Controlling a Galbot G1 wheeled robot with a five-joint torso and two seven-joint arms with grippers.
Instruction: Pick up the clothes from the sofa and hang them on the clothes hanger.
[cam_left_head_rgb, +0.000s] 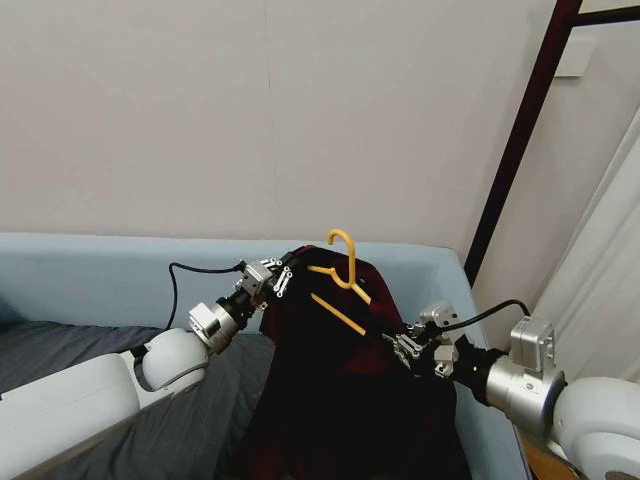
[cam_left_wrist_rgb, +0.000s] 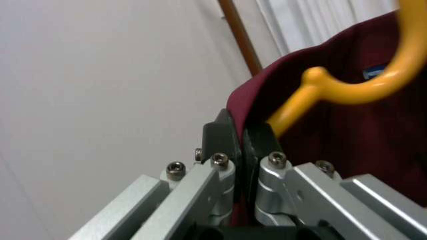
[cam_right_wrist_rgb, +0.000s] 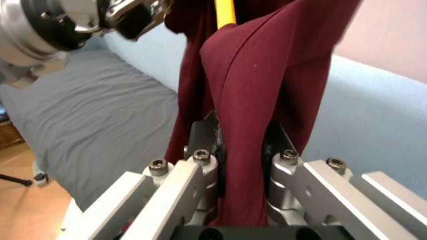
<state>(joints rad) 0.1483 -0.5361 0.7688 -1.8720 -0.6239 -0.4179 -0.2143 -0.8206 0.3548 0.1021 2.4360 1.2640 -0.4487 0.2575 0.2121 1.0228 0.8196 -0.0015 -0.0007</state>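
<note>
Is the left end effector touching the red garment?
Touching. The left wrist view shows the left end effector clamped on an edge of the red garment.

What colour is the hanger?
Yellow: the hanger shows best in the head view, against the dark red garment.

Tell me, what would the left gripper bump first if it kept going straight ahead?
The left gripper is shut on the red garment, so it meets more cloth first. The yellow hanger is probably next, though depth is hard to judge.
</note>
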